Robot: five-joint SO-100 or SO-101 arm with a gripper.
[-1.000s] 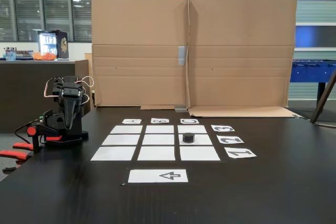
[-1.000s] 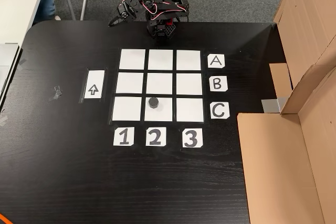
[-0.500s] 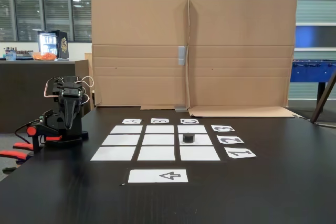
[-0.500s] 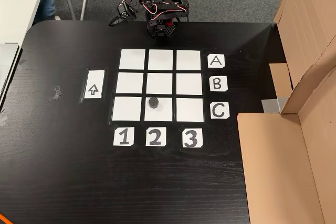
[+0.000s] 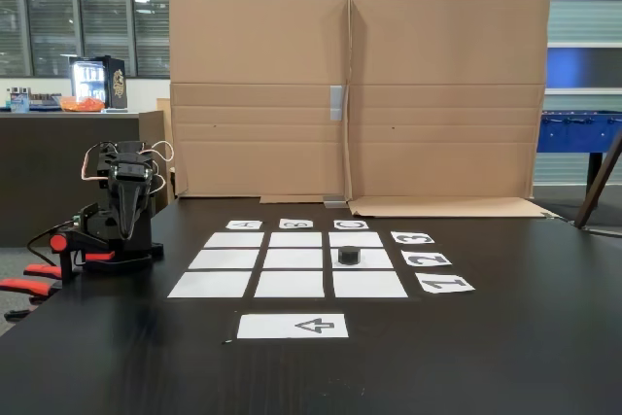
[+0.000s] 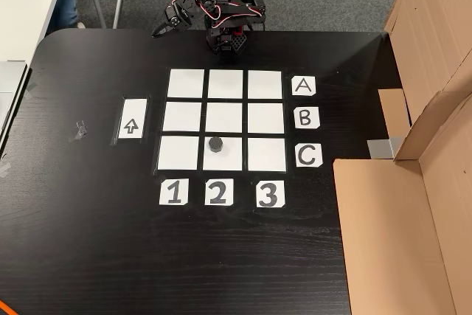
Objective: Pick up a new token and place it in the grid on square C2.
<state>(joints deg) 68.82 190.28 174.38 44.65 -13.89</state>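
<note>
Token: black cylinder, resting on square C2, lower middle cell of the grid at frame centre in a fixed view; also seen right of centre in the other.

Arm: folded at top centre, well apart from the grid.

Gripper: holds nothing; jaw shut.

Arrow sheet: left of the grid.

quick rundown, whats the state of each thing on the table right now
token: upright on square C2, free of the gripper
grid: flat, eight cells bare
arm: folded at the table edge, away from the grid
gripper: holds nothing; shut
arrow sheet: flat beside the grid
cardboard screen: standing upright
</note>
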